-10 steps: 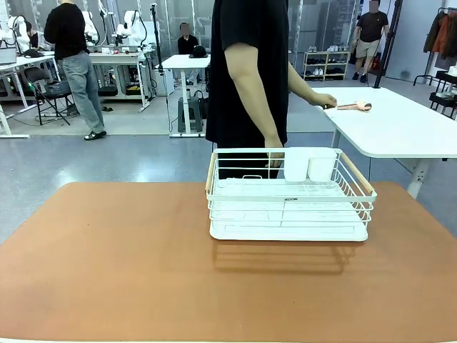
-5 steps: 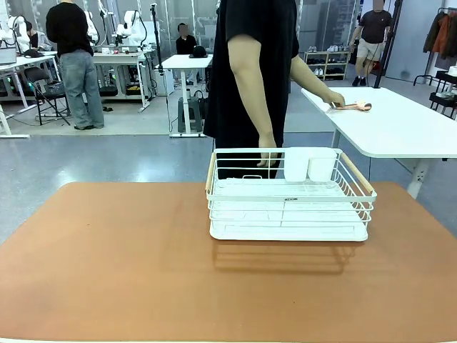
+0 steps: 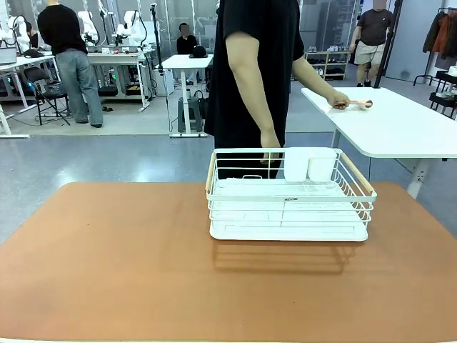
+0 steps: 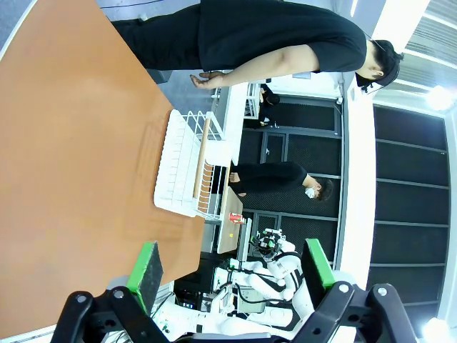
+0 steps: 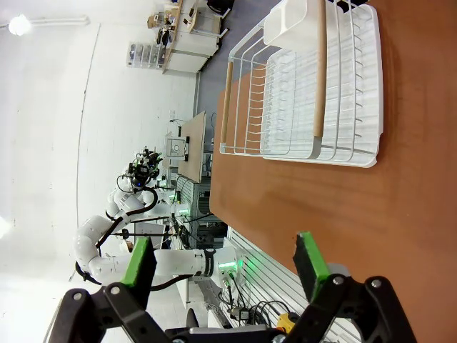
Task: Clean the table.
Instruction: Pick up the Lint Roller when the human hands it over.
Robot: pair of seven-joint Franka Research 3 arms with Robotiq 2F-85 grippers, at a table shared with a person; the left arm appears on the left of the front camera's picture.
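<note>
We saw, frontally, the smooth, matte terracotta table (image 3: 107, 264) bearing a white wire rack (image 3: 289, 198); wrist views added the green-padded left gripper (image 4: 232, 266) and right gripper (image 5: 223, 261), both spread wide, empty.

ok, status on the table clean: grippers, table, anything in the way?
Left gripper and right gripper open, empty. Table holds white wire rack. Person's hand at rack's far side.

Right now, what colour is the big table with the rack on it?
Reddish-brown, like terracotta; the table shows best in the front view.
</note>
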